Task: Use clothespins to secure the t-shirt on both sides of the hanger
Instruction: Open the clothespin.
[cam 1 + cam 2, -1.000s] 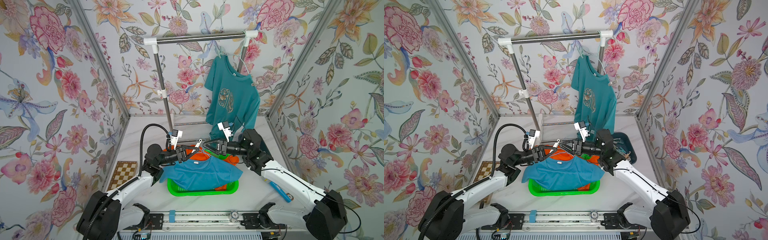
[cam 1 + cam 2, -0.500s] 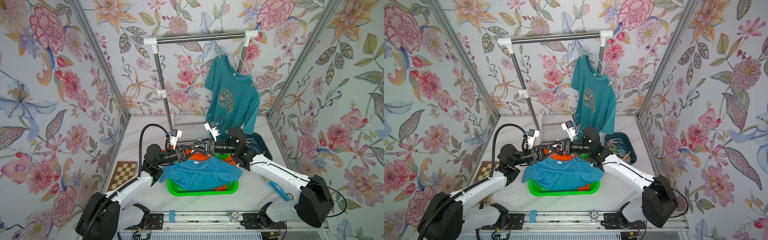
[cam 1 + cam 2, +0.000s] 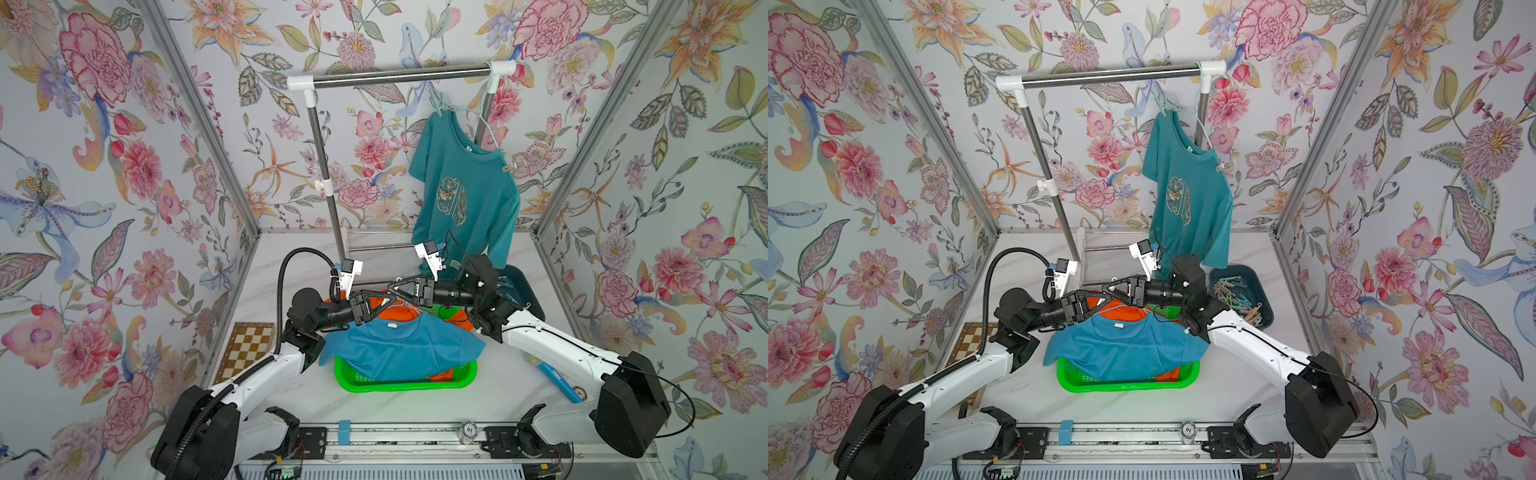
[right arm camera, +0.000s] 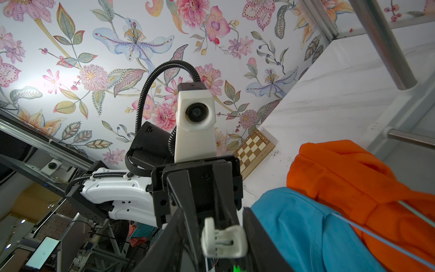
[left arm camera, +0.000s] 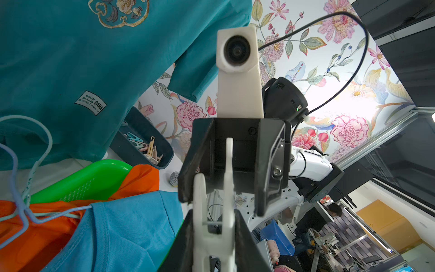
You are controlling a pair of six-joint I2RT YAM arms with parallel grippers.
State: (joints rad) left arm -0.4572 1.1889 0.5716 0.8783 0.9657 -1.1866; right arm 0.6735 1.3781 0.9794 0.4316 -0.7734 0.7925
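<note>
A blue t-shirt (image 3: 399, 353) lies draped over the green basket (image 3: 399, 384), with a pale wire hanger (image 5: 16, 179) in its neck. Above it both grippers meet tip to tip. My left gripper (image 3: 388, 300) (image 5: 213, 212) is shut on a white clothespin (image 5: 213, 226). My right gripper (image 3: 395, 287) (image 4: 219, 223) faces it, and its jaws are closing on the free end of the same clothespin (image 4: 223, 240). More clothespins (image 3: 1237, 297) fill a dark bin (image 3: 1233, 269) at the right. A teal t-shirt (image 3: 461, 183) hangs on the rail with a clothespin (image 3: 509, 166) on one shoulder.
An orange garment (image 3: 374, 301) lies in the basket under the blue shirt. The steel rail (image 3: 399, 77) and its post (image 3: 328, 199) stand behind. A chessboard (image 3: 245, 349) lies at the left wall. A blue object (image 3: 557, 376) sits under the right arm.
My right gripper has moved left to meet the left one, and is closing round the clothespin's free end. The left arm has stayed still with the clothespin.
</note>
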